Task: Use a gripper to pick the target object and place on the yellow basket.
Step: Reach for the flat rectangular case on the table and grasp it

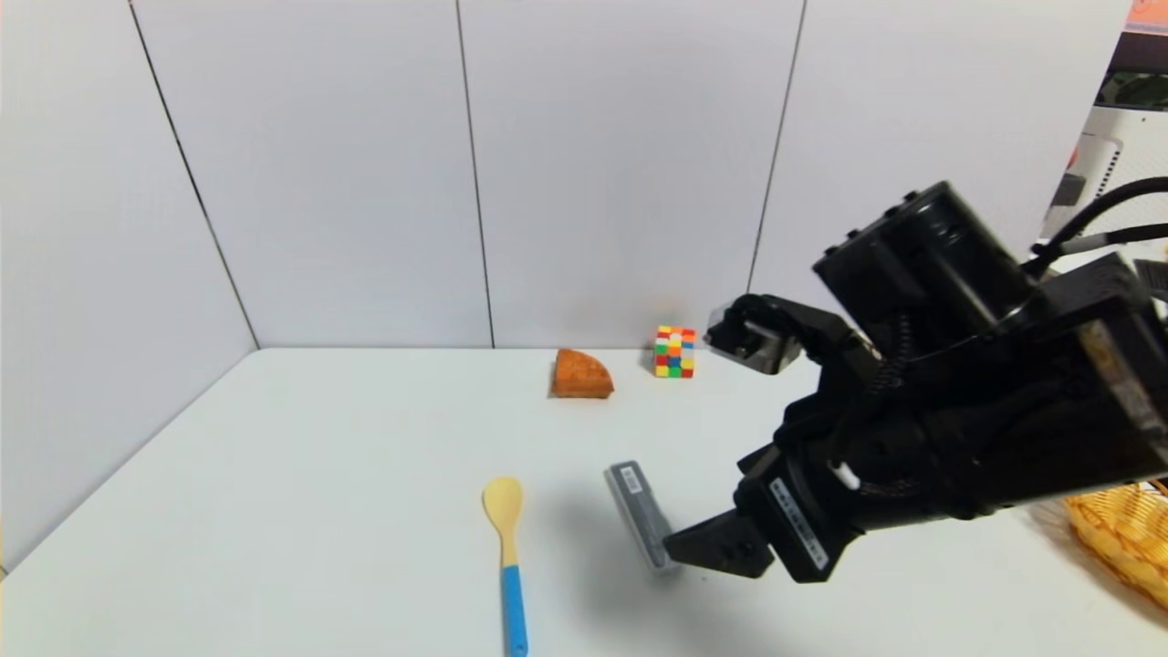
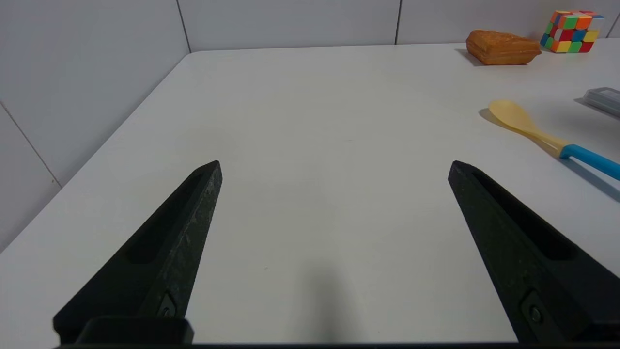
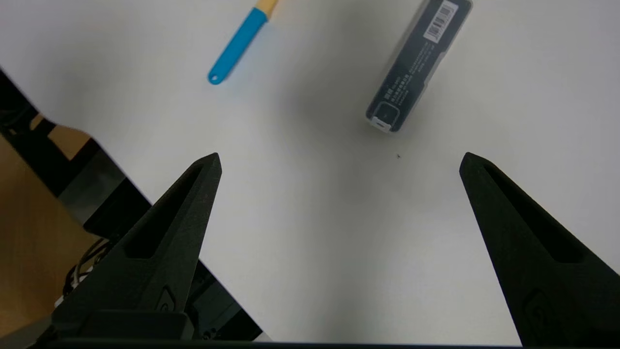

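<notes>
Nearest me, the counter (image 1: 274,511) has wide bare room on its left half, and I see its near edge in the right wrist view. My left gripper (image 2: 334,167) sits parked low at that side, pointing level, fingers spread wide and empty. My right gripper (image 3: 339,157) slants down over the middle, fingers wide apart, holding nothing, just short of the target object (image 1: 641,516), which lies flat. One spoon (image 1: 507,557) lies beside it. One yellow basket (image 1: 1127,538) sits at the right edge. Farthest back, by the wall: one bread wedge (image 1: 581,375), one puzzle cube (image 1: 674,351).
</notes>
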You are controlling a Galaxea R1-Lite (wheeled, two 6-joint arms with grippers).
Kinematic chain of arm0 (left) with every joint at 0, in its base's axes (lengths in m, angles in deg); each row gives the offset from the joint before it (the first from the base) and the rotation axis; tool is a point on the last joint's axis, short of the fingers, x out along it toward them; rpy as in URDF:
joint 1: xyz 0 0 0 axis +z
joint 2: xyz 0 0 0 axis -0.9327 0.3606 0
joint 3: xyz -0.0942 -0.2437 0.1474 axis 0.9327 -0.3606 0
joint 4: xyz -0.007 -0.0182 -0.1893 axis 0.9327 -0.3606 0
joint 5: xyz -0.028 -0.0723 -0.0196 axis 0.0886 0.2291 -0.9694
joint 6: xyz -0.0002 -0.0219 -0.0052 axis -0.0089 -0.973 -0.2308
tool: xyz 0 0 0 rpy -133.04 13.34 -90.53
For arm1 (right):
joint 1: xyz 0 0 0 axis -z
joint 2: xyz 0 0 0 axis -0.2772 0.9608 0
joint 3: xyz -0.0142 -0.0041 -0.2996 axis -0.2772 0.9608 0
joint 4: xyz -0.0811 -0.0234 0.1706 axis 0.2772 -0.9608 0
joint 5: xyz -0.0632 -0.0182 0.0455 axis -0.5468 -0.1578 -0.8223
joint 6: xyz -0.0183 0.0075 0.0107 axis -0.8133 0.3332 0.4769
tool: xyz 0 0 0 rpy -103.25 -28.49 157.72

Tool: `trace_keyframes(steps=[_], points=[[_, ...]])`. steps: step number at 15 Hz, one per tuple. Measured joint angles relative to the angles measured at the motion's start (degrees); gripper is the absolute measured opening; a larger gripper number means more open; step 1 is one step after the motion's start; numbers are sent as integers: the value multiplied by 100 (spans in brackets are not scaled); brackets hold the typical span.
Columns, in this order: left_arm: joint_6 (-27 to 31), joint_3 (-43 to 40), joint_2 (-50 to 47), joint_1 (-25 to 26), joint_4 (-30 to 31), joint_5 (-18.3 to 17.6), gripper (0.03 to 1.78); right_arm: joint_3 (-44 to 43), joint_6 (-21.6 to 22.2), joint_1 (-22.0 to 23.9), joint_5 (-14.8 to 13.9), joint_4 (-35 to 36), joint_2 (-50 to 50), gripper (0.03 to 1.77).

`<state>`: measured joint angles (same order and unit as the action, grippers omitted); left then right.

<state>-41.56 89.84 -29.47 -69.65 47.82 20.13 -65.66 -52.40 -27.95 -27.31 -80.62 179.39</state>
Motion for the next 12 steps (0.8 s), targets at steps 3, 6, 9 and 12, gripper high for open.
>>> trace_keyframes(steps=[3,6,9,12], points=[[-2,0,0,0,0,-2,169,-321,254,-5,-411,-21,714,170],[2,0,0,0,0,-2,169,-642,411,-7,-770,-29,1354,170],[0,0,0,0,0,-2,169,-1007,861,-55,-930,-55,1886,170],[0,0,0,0,0,-2,169,-1300,1175,-144,-1175,-115,2288,170]])
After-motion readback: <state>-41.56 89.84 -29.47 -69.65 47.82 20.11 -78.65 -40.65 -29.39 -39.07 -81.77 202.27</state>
